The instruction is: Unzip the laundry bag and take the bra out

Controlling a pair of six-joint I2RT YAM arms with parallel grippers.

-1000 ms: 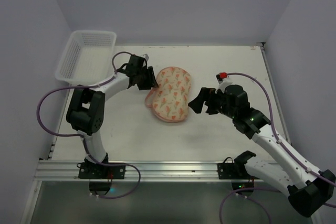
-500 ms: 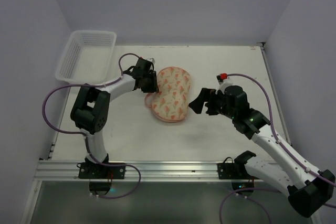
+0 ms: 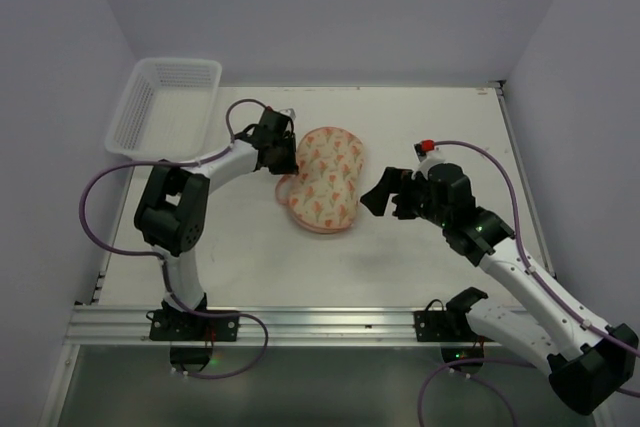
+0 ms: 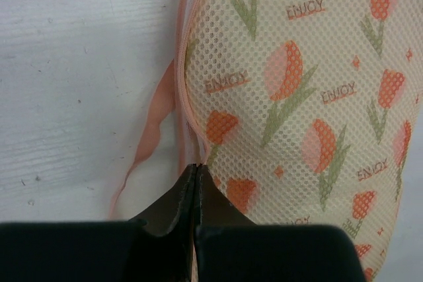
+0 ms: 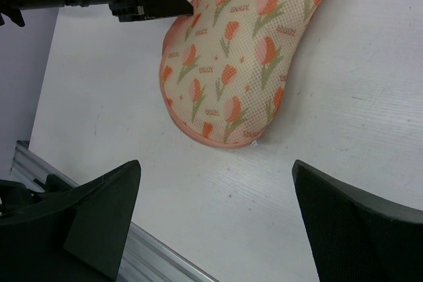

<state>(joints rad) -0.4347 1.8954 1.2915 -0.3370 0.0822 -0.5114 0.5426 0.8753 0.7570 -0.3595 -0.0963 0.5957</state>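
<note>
Left jaws nearer the laundry bag (image 3: 325, 179), pressed together at its pink trim (image 4: 180, 97); right jaws spread wide.

Light bright, even, diffuse, from overhead; surface (image 3: 250, 247) matte white, carrying only soft, faint shadows; top view sharp throughout; left wrist view: laundry bag (image 4: 297, 97) mesh crisp, left tool (image 4: 195, 170) dark and blurred near the lens; right tool (image 5: 215, 163) underexposed, soft-edged.
</note>
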